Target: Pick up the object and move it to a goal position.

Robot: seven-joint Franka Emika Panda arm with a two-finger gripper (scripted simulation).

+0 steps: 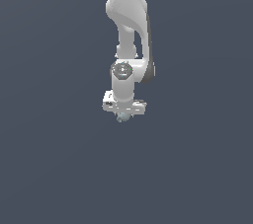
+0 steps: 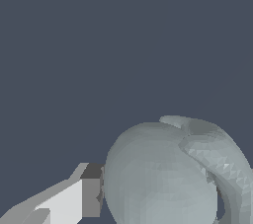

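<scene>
The object (image 1: 122, 117) is a tiny pale grey-blue roundish lump, seen just under the white gripper bar in the exterior view. My gripper (image 1: 123, 113) points down from the white arm and has its fingers closed against the object. In the wrist view the object (image 2: 160, 178) fills the near field as a large grey-blue ball with a curled ridge on one side. One grey and white finger (image 2: 89, 196) presses against its side. The other finger is hidden behind the object.
A plain, dark blue-grey surface (image 1: 49, 168) fills the scene all around the arm. No goal marker or other object shows in either view.
</scene>
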